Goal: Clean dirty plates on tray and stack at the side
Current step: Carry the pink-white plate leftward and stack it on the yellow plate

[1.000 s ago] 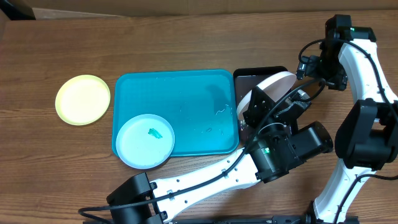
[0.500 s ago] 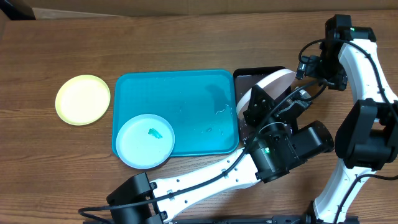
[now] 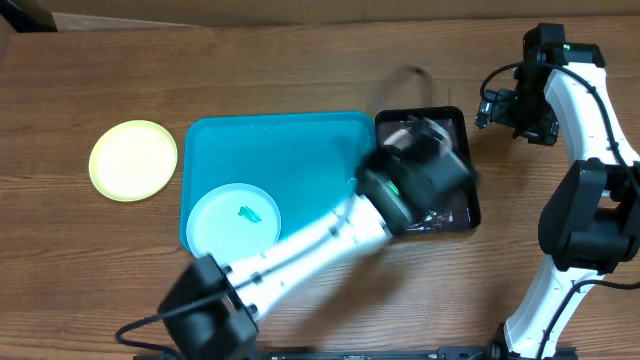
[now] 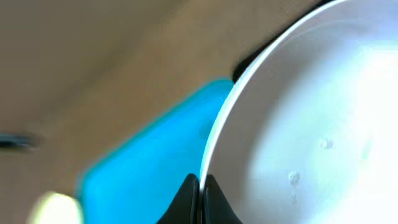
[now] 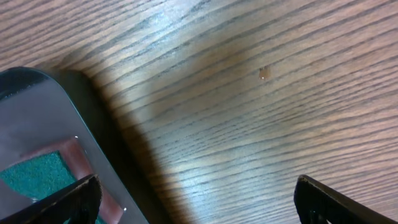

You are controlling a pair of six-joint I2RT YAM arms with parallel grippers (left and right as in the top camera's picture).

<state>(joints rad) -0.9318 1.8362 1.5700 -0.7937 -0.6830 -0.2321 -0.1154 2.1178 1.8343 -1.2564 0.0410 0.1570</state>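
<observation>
I read the left gripper [image 4: 200,186] as pinching the rim of the white plate [image 4: 311,118] above the black tray [image 3: 462,125]; the overhead view is blurred there. The right gripper [image 5: 199,198] stands spread over the wooden table [image 5: 261,93], beside that tray's corner. The light blue plate [image 3: 234,226], teal-smeared, rests on the turquoise tray [image 3: 300,150] at its front-left corner, overlapping the rim. The yellow-green plate [image 3: 133,160] lies on the table, left of the turquoise tray.
</observation>
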